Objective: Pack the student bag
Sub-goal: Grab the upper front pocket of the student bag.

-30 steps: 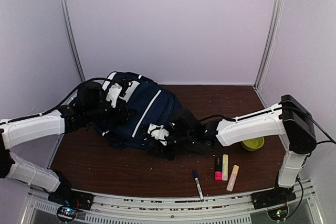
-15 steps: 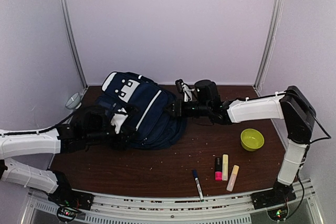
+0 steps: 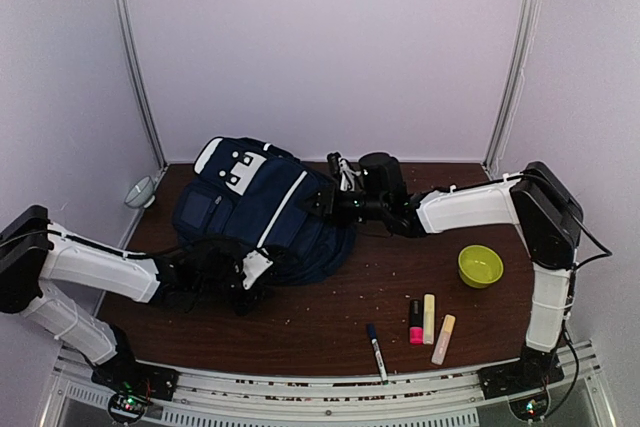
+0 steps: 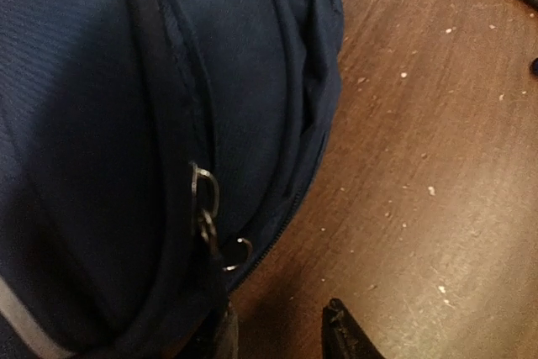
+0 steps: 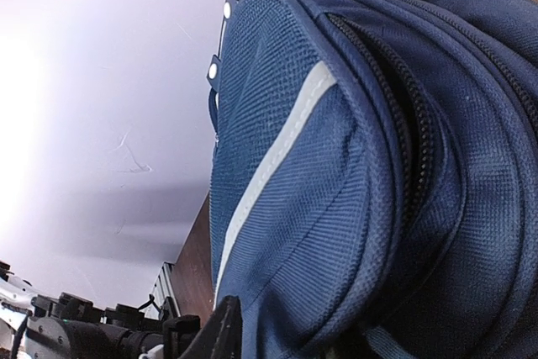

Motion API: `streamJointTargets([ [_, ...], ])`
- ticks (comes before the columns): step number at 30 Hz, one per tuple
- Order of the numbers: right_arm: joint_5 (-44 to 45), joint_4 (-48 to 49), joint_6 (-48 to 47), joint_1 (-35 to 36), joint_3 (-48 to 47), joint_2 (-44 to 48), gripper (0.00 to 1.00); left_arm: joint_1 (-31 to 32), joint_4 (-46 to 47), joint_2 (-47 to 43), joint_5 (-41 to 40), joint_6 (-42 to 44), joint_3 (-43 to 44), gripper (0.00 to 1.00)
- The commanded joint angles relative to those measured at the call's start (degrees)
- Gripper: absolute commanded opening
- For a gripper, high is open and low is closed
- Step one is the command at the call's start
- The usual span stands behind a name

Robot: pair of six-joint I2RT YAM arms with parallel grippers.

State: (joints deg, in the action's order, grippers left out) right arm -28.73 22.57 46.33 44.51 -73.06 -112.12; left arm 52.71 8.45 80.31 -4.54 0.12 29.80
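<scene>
The student bag (image 3: pixel 262 209), navy with white stripes, lies on the brown table left of centre. My left gripper (image 3: pixel 252 278) is at the bag's near edge. In the left wrist view (image 4: pixel 282 338) it is open, one finger against the bag's hem (image 4: pixel 126 124) and the other over bare table, just below the metal zipper pulls (image 4: pixel 206 208). My right gripper (image 3: pixel 328 197) is at the bag's right side. In the right wrist view the bag (image 5: pixel 353 149) fills the middle and right of the frame and a fold of fabric sits between the jaws. One finger (image 5: pixel 220 334) shows and the other is hidden.
A green bowl (image 3: pixel 480 266) stands right of the bag. A pink highlighter (image 3: pixel 415 321), a yellow one (image 3: pixel 429 318), a peach one (image 3: pixel 443 339) and a marker pen (image 3: pixel 376 351) lie near the front. A small grey cup (image 3: pixel 140 192) sits at the far left edge.
My left gripper has swung from the bag's left side down to its near edge. My right gripper went from the bag's near front to its right side, then stayed there.
</scene>
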Motion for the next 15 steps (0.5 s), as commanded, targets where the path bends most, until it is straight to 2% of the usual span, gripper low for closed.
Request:
streamJointTargets([
  [1, -0.8, 2.5, 0.5, 0.7, -2.5, 0.8, 0.32, -0.2, 6.1, 4.3, -5.7, -1.6, 3.1, 0.37],
  [5, -1.0, 2.7, 0.3, 1.1, -2.6, 0.7, 0.30, -0.2, 8.8, 4.1, -7.1, -1.7, 2.9, 0.34],
  [8, -1.1, 2.6, 0.3, 1.2, -2.8, 0.8, 0.29, -0.2, 12.6, 1.0, -7.8, -1.4, -0.5, 0.34],
  [13, -1.1, 2.1, -0.4, 1.2, -3.5, 0.7, 0.29, -0.4, 25.6, -2.8, -1.4, 0.1, -6.5, 0.36],
  [15, -1.0, 2.2, -0.4, 1.3, -3.6, 0.7, 0.28, -0.8, 27.0, -1.6, -1.8, -0.4, -6.5, 0.35],
])
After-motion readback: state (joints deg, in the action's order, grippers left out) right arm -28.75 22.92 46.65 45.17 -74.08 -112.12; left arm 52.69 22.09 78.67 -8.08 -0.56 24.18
